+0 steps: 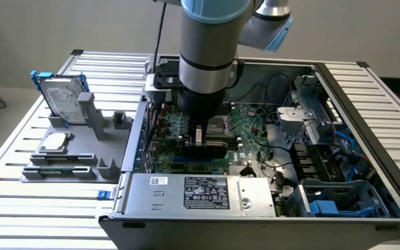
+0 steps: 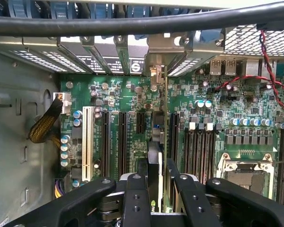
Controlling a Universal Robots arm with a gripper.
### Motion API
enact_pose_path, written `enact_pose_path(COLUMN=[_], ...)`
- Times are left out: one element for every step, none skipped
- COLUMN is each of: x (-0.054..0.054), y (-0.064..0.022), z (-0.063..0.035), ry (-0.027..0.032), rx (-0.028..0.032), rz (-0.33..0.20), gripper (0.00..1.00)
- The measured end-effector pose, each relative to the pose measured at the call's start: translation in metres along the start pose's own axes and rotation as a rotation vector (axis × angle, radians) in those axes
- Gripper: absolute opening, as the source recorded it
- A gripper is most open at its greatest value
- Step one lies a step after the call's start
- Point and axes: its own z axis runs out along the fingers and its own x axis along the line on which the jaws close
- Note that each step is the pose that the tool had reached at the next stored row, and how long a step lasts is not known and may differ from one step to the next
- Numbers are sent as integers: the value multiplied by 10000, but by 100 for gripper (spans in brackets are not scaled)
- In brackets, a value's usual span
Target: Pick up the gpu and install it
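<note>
The gpu [image 1: 210,151] hangs edge-on inside the open computer case [image 1: 366,104], low over the green motherboard [image 1: 245,122]. My gripper [image 1: 198,136] is shut on its upper edge. In the wrist view the gpu [image 2: 155,153] runs as a thin strip away from my gripper [image 2: 157,191], between the black fingers [image 2: 135,201]. Its silver end bracket [image 2: 156,75] is at the case's rear slot openings. The card stands between the long black expansion slots [image 2: 123,137]; whether it touches a slot is hidden.
A grey fixture [image 1: 75,161] to the case's left in the exterior view holds a silver hard drive in a blue frame [image 1: 64,99] and a small silver chip [image 1: 54,141]. The power supply [image 1: 200,194], CPU socket [image 2: 246,175], red cable [image 2: 270,80] and drive cages [image 1: 339,203] crowd the case.
</note>
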Motion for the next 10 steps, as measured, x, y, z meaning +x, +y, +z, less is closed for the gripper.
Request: enact_pose_path(x=[0, 0, 0, 0, 0, 0, 0, 1, 1, 2], y=[0, 0, 0, 0, 0, 0, 0, 0, 0, 0], z=[0, 0, 0, 0, 0, 0, 0, 0, 0, 0], ry=[0, 0, -1, -2, 0, 2, 4, 6, 9, 11], rx=[-14, -30, -48, -65, -80, -92, -100, -107, -113, -118], rz=[1, 1, 2, 3, 3, 4, 5, 5, 5, 5], gripper=[26, 26, 26, 26, 26, 26, 26, 26, 26, 26])
